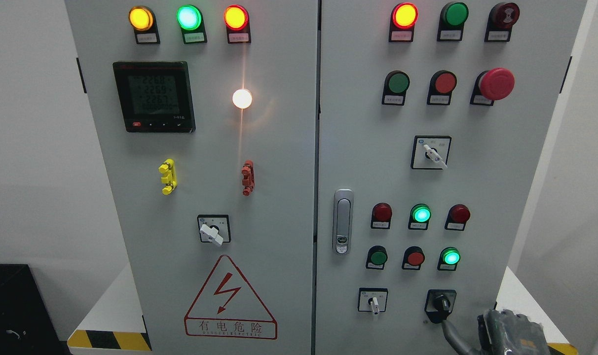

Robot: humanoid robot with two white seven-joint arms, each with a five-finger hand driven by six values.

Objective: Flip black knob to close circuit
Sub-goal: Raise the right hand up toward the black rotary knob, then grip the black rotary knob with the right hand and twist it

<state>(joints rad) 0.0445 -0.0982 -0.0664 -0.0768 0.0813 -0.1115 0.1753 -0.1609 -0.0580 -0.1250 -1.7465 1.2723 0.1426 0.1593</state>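
Black against pale grey, the black knob (441, 302) sits near the lower right corner of the cabinet's right door (516, 162), in the bottom row, to the right of a white selector switch (373, 301).

From the head view, you have only one hand to work with: the right hand (510, 329) comes in at the bottom edge, right of the middle. A dark finger (452, 334) reaches up and to the left, and its tip sits right at the lower edge of the knob; whether it truly touches, you cannot tell. You also cannot tell whether the hand is released or clenched, since most of it is cut off by the frame. It is not wrapped around the knob.

The relation to watch is simple: the knob lies up and to the left of your right hand, very near. Its grip looks close to vertical, slightly tilted. Your left hand is nowhere in the picture, so the right one is clearly the nearer.

My judgement: the knob has not yet been turned, and the next move needs a firm hold on the grip before any twist.
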